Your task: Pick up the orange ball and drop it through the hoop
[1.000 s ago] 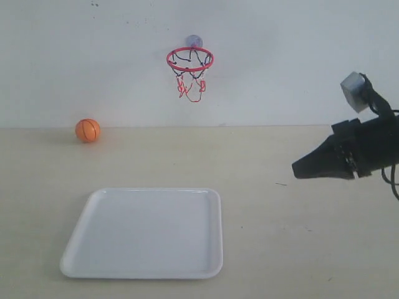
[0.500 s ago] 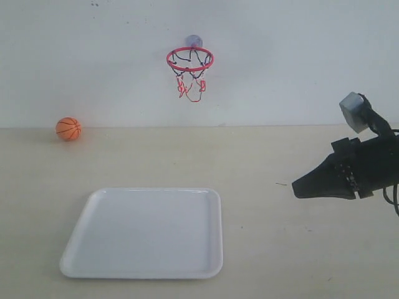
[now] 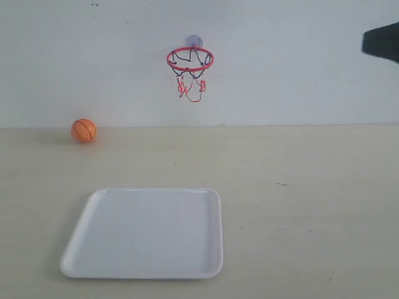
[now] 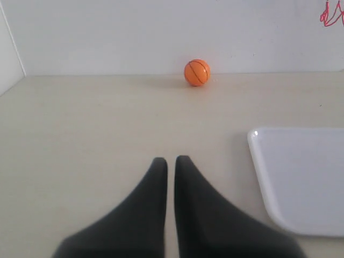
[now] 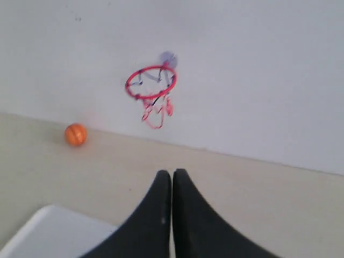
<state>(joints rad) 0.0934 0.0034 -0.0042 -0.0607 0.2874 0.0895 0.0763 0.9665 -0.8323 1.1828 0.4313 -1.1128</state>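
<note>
The orange ball (image 3: 83,130) (image 4: 196,72) (image 5: 76,134) lies on the table at the far left, next to the back wall. The hoop (image 3: 189,60) (image 5: 151,81), a red ring with a black-and-red net, hangs on the wall above the table's middle. My left gripper (image 4: 171,159) is shut and empty, low over the table, well short of the ball. My right gripper (image 5: 172,172) is also shut and empty, raised high; only a dark tip (image 3: 381,42) shows at the exterior view's upper right edge.
A white tray (image 3: 93,258) (image 4: 258,145) (image 5: 32,231) lies flat on the table's front left-centre, below and in front of the hoop. A side wall (image 4: 9,48) stands to the left of the ball in the left wrist view.
The ball rolled left along the wall, then back to the right. My right arm rose from low at the right to the upper right edge.
</note>
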